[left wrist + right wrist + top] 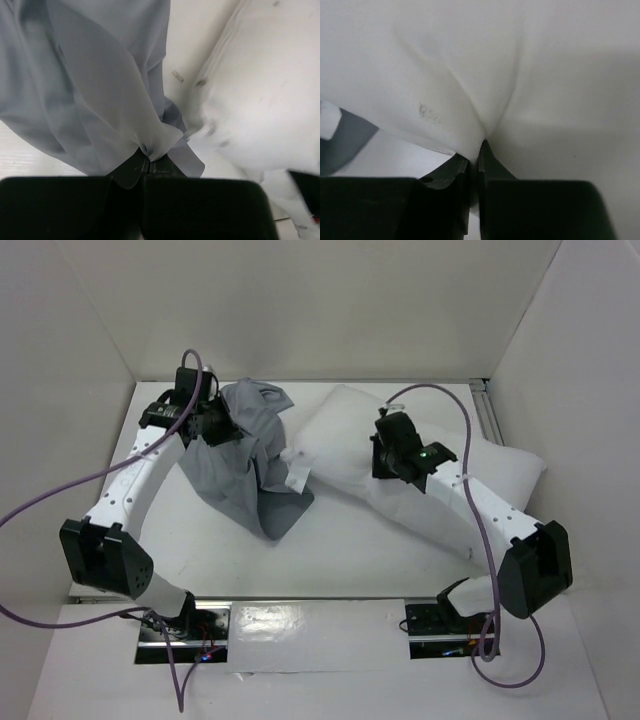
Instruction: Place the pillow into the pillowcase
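Where walls (300, 310) close in behind and on both sides, the thin, wrinkled grey cloth pillowcase (240, 465) hangs bunched at the white worktop's (330, 550) left rear, held by the left gripper (146, 161), jaws pinching a fold. Touching it rightward lies the plump white rectangular pillow (340, 435). Only the wrist view shows the right gripper (475, 147), jaws pinching a crease.

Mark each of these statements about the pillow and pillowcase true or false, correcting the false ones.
1. The left jaws are shut on the pillowcase. True.
2. The pillow is already inside the pillowcase. False: it lies outside, to its right in the top view.
3. The right jaws pinch a fold of the pillow. True.
4. The pillowcase lies flat and smooth. False: it is bunched and wrinkled.
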Robot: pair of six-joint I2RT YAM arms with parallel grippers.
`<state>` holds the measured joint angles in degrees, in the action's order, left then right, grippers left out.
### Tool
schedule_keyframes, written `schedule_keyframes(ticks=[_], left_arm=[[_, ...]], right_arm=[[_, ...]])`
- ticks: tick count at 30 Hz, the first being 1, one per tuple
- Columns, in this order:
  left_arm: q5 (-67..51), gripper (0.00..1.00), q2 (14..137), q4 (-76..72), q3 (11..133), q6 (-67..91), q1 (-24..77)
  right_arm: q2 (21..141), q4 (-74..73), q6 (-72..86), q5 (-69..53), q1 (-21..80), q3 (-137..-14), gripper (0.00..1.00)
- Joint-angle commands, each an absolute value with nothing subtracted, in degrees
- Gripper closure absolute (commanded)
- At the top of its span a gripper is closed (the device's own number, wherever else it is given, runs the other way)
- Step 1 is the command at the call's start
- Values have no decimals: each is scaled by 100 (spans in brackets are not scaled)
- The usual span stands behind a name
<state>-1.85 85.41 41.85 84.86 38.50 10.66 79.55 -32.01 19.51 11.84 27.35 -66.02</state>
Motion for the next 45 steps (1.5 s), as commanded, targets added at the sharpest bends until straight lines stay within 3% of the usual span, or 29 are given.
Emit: schedule_keyframes(ticks=[1, 2, 3, 5, 7, 12, 20, 21, 23, 24, 31, 37, 45], left_arm=[[-343, 100, 8850, 4288, 8964, 3639, 1063], [-343, 100, 8920, 4289, 8965, 3586, 1063], [-343, 100, 8921, 4341, 8965, 3534, 1011], [-343, 100, 8921, 4342, 8965, 3533, 950], [-343, 100, 8921, 4395, 8895, 3480, 897], [-396, 100, 8868, 4395, 8771, 3428, 896], [-396, 100, 8701, 4395, 8604, 3270, 844], [-396, 100, 8640, 4395, 8544, 3270, 844], [-465, 100, 8640, 4395, 8543, 3209, 792], [-466, 100, 8640, 4395, 8543, 3208, 791], [-949, 100, 8806, 4447, 8903, 2919, 545], [-1485, 100, 8991, 4509, 9281, 2681, 387], [-1846, 100, 9413, 4562, 9589, 2575, 334]], right_arm=[[7674, -3515, 2539, 853, 3084, -6284, 84], [7673, -3516, 2592, 800, 3250, -6284, 59], [7673, -3516, 2593, 852, 3339, -6371, 42], [7725, -3690, 2593, 1045, 3593, -6930, 16], [8083, -3761, 2541, 1291, 3708, -7642, 0], [9726, -4192, 2784, 1521, 3657, -9006, 0], [11661, -3622, 4042, 1336, 3261, -9544, 0], [11750, -3491, 4043, 1240, 3261, -9545, 26], [11804, -3420, 4113, 1187, 3129, -9545, 90], [11691, -3419, 4113, 1187, 3129, -9545, 100], [9267, -2182, 3139, 573, 3129, -7956, 100], [7150, -2311, 2242, -173, 3471, -6664, 100], [5915, -2574, 1477, -1467, 4069, -5757, 100]])
